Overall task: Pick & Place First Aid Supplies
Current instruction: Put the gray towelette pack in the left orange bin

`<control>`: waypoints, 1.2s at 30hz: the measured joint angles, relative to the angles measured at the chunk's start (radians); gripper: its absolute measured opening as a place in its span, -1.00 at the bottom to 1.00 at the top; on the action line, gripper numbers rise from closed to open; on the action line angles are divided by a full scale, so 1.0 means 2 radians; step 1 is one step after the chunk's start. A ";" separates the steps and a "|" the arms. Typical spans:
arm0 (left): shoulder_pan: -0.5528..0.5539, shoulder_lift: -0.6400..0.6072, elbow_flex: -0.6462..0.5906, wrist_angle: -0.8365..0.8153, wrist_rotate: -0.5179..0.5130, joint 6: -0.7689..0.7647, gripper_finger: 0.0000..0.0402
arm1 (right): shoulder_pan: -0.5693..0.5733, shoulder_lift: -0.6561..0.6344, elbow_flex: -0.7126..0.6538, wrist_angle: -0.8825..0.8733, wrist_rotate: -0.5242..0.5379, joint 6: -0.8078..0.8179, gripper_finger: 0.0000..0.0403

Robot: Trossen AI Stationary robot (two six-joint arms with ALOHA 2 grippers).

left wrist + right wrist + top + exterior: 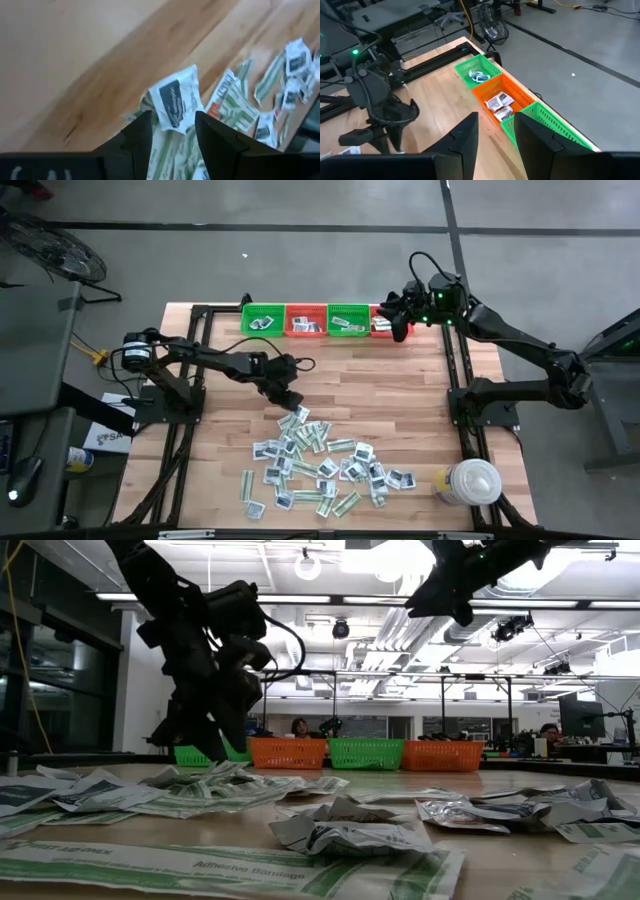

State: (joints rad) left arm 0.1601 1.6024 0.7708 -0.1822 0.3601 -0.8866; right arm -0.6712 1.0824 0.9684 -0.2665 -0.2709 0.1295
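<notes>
The first aid supplies (320, 465) lie as a loose pile of small white packets and pale-green strips on the near half of the wooden table. My left gripper (290, 400) slants down, open, over the pile's far left end. In the left wrist view its fingers (142, 137) stand on either side of a crumpled white packet with a dark mark (175, 100). My right gripper (398, 320) hangs open high over the rightmost orange basket (385, 326), with nothing between its fingers (465, 135). My left gripper comes at the crumpled white packet slanting down from the table's far left side, one finger on each side of it. I cannot tell whether the fingers touch it. The packet lies on the pile.
A row of green and orange baskets (306, 320) stands along the far edge, with a few packets in each. A big white round lidded container (470, 482) stands at the near right corner. Bare wood (400, 390) lies between the baskets and the pile.
</notes>
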 joint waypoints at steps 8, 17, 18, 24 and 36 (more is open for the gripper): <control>-0.002 0.000 0.000 0.000 -0.024 -0.017 -0.27 | 0.000 0.000 0.000 0.000 -0.011 0.000 -0.41; -0.017 0.000 0.000 -0.001 -0.044 -0.027 -0.27 | 0.000 0.000 0.000 0.000 -0.011 0.000 -0.41; -0.022 0.000 0.001 -0.004 -0.053 -0.031 -0.27 | 0.000 0.000 0.000 0.000 -0.011 0.000 -0.41; -0.039 0.000 0.001 -0.005 -0.081 -0.042 -0.27 | 0.000 0.000 0.000 -0.007 -0.011 0.000 -0.41; -0.042 0.000 0.001 0.005 -0.079 -0.044 -0.27 | 0.000 0.000 0.000 -0.023 -0.011 0.000 -0.41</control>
State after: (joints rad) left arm 0.0756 1.6024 0.7719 -0.1730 0.2026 -0.9742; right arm -0.6712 1.0828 0.9684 -0.3118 -0.2920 0.1299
